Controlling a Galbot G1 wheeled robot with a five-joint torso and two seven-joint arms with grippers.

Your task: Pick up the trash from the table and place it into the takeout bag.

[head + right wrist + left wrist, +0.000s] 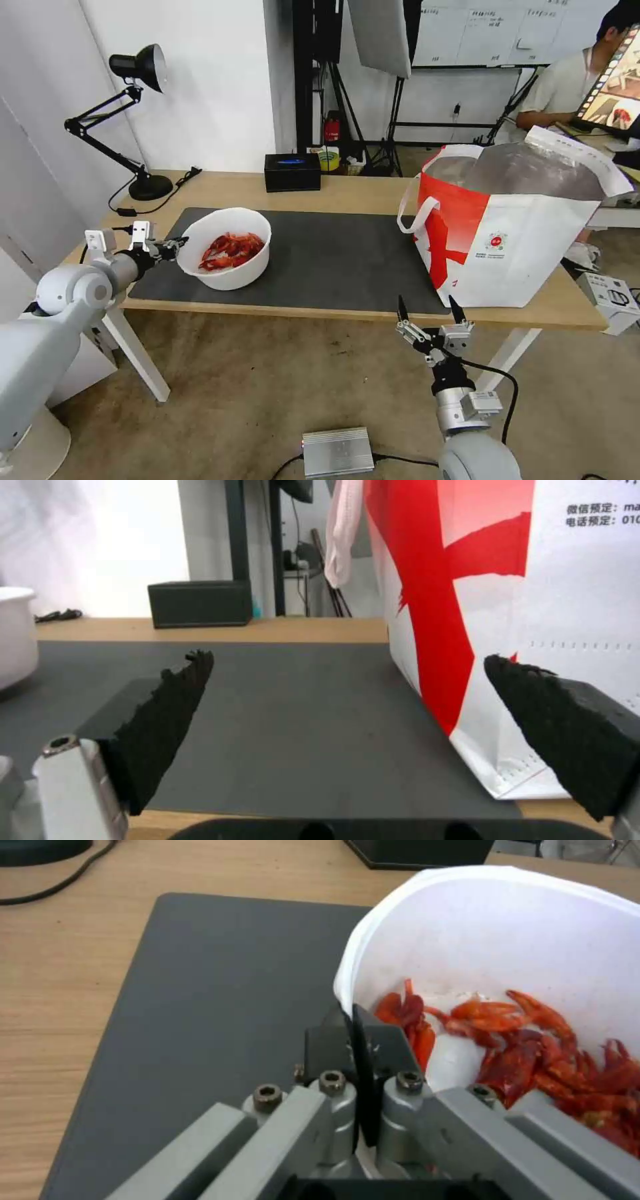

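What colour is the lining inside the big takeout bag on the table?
Silver foil, inside the large boxy white-and-red takeout bag; it shows best in the head view.

We take the mat (320, 260) on the table (360, 193) as our landmark: the bowl (227, 250) sits on its left end, the takeout bag (513, 227) stands at its right end, the box (292, 172) behind it, the lamp (137, 120) behind-left.

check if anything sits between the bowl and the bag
Nothing visible does. The left pincer is shut on the bowl rim, and only bare grey mat lies between it and the bag. The right pincer hangs open off the table's front edge, below the mat.
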